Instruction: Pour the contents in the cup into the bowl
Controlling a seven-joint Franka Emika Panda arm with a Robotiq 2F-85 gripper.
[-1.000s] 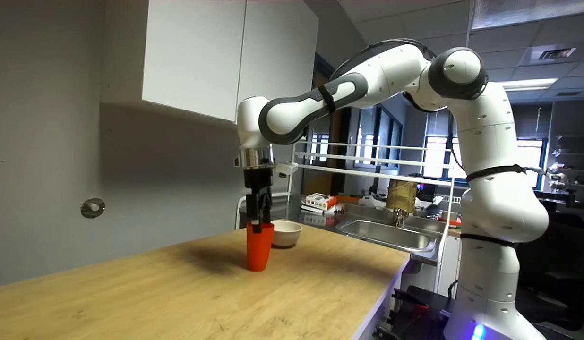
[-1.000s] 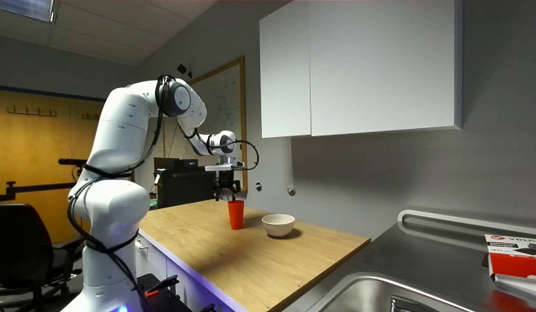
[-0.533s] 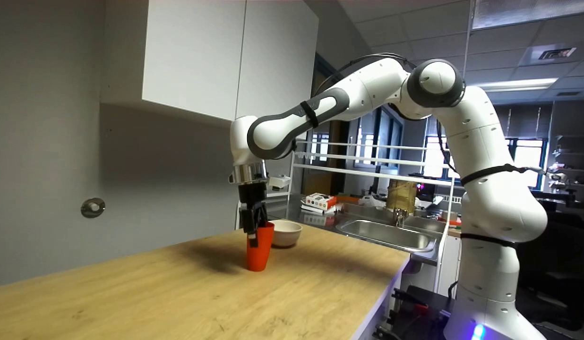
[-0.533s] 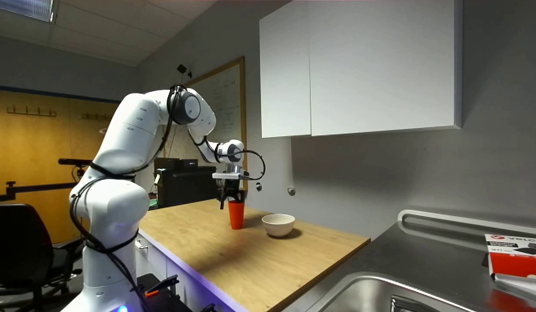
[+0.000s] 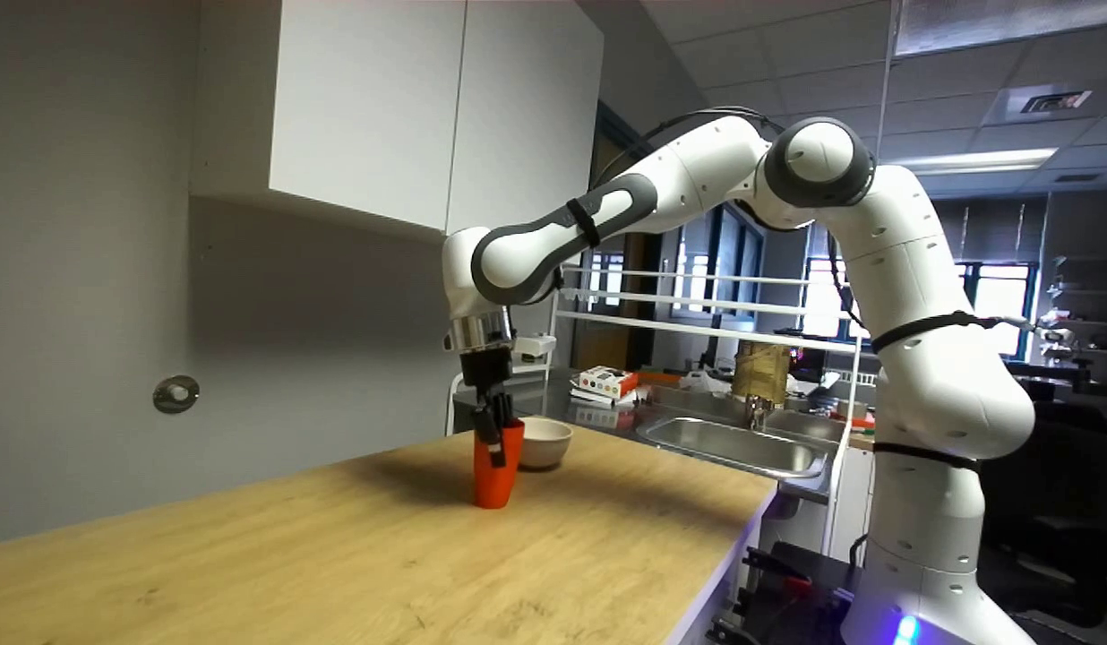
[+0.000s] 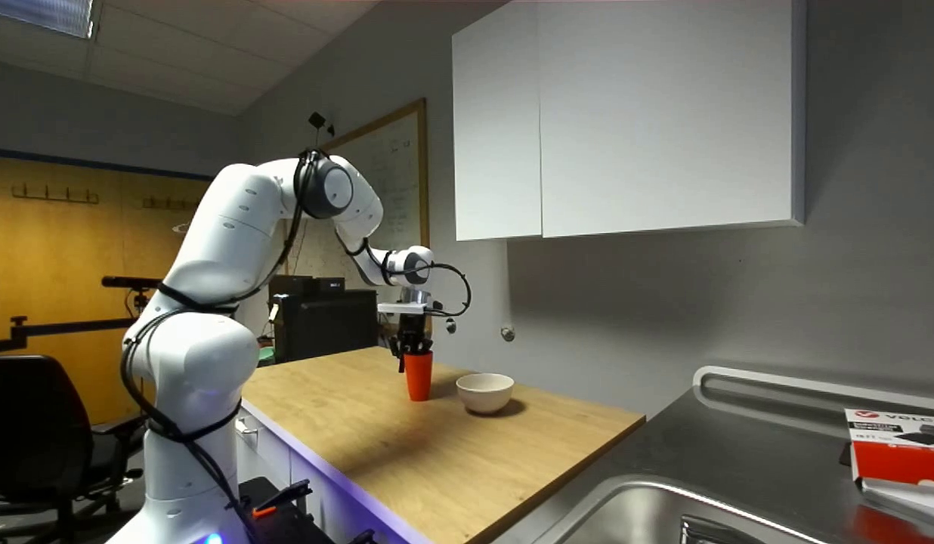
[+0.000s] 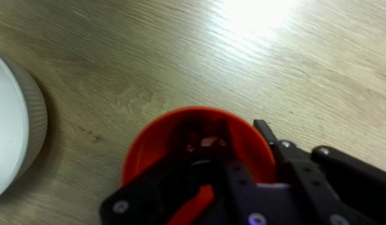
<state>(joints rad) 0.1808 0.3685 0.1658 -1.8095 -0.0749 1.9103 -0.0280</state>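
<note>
Moved since the earlier frame: red-orange cup (image 6: 419, 378), upright, shifted slightly towards the off-white ribbed bowl (image 6: 485, 394). Bowl: near the cup, apart from it, on the same wooden counter (image 5: 338, 555). Wall cabinet (image 6: 626, 121): higher than the cup. Steel sink (image 5: 733, 441), red-and-white box (image 6: 898, 457): well apart from the cup, on its bowl side. Panda arm (image 5: 921, 251): elbow high, wrist above the cup. Robotiq gripper (image 7: 241, 137): pointing down, one finger inside the cup, one outside; whether clamped on its wall, cannot tell.

glare on tabletop (image 7: 193, 62) | dim in an exterior view — windows (image 5: 1006, 297) bright
</note>
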